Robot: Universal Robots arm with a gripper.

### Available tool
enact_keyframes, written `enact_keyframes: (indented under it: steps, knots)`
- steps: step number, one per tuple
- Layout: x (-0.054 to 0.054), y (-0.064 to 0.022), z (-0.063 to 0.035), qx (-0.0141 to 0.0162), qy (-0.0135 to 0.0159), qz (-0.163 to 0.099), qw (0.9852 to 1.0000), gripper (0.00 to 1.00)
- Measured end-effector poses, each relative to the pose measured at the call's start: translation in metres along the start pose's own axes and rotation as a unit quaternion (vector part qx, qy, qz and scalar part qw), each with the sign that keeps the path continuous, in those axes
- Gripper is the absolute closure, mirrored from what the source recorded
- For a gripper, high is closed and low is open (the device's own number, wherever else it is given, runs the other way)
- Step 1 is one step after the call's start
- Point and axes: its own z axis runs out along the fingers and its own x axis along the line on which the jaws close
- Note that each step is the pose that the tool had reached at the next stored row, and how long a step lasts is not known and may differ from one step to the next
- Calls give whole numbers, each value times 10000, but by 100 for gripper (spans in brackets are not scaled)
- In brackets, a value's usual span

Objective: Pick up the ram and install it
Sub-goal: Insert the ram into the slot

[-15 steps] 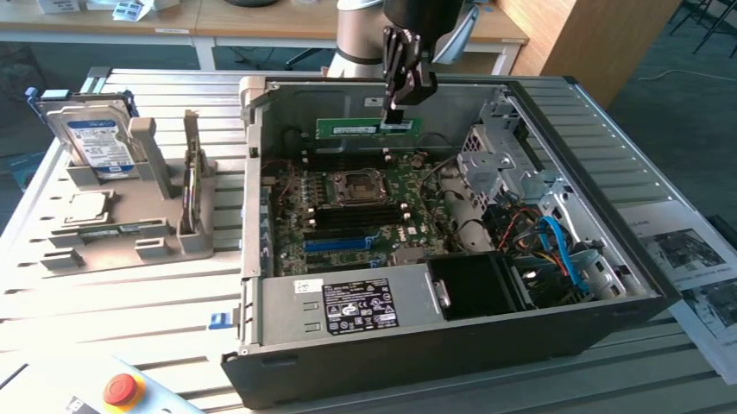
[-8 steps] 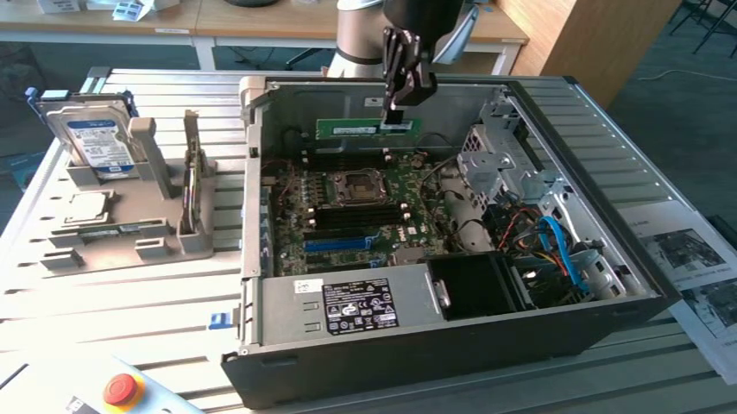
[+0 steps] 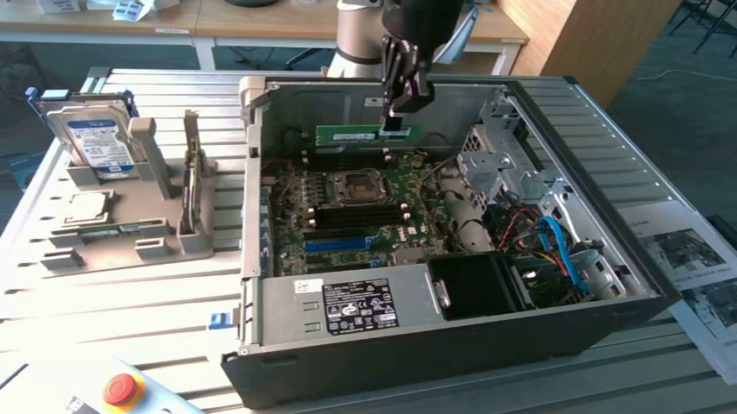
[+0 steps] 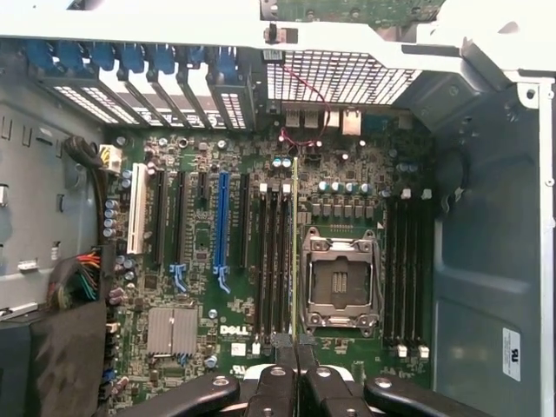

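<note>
The gripper is clamped on the ram, its 2 fingers pressed together on the top edge of the stick near 1 end. The ram is a long green board and hangs level, on edge, inside the open computer case, above the motherboard and close to the far wall of the case. In the wrist view the ram appears edge-on as a thin line running out from between the fingers. That line lies parallel to the black memory slots and falls between that bank and the empty CPU socket. Whether the lower edge of the ram touches a slot cannot be told. A power supply with a black label occupies the near side of the case. At the exterior view's left, a grey holder sits on the slatted table, well apart from the gripper. The holder carries a hard drive standing upright, a second ram stick standing on edge in its groove, and a square silver processor chip lying flat. A red button sits at the near edge of the table.
</note>
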Motion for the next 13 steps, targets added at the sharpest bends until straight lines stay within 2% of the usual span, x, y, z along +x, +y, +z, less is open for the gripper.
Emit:
enact_keyframes:
  steps: [8,11,13]
  knots:
    - [1,-8,135,0,1,0,10000,88]
    - [2,-25,375,0,4,0,10000,88]
    - [3,-28,433,0,7,1,10000,88]
